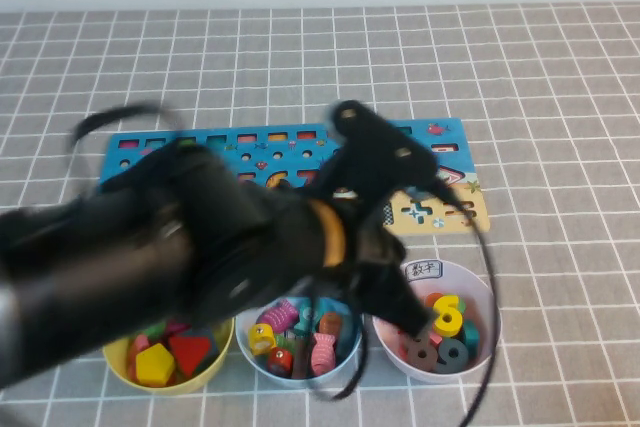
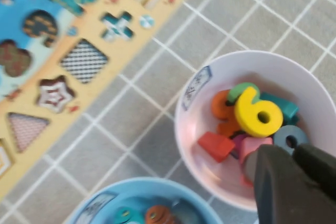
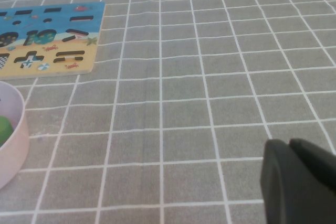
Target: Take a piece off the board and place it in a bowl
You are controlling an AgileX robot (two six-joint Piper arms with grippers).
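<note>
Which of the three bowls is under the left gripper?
The pale pink bowl, the rightmost one, with the white label on its rim. The left gripper, shut, is over it; the light blue bowl and yellow bowl sit further left.

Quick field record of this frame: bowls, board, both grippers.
board: long blue and sandy wooden puzzle board, far side of the bowls, partly hidden by the left arm
pink bowl: pale pink round bowl with white label, holds yellow 6, a red piece and others
blue bowl: light blue bowl, middle, holds pieces
yellow bowl: yellow bowl, robot's left, holds shape blocks
left gripper: left gripper over the pink bowl, shut, nothing seen held
right gripper: right gripper low over bare grey checked cloth, shut, empty
</note>
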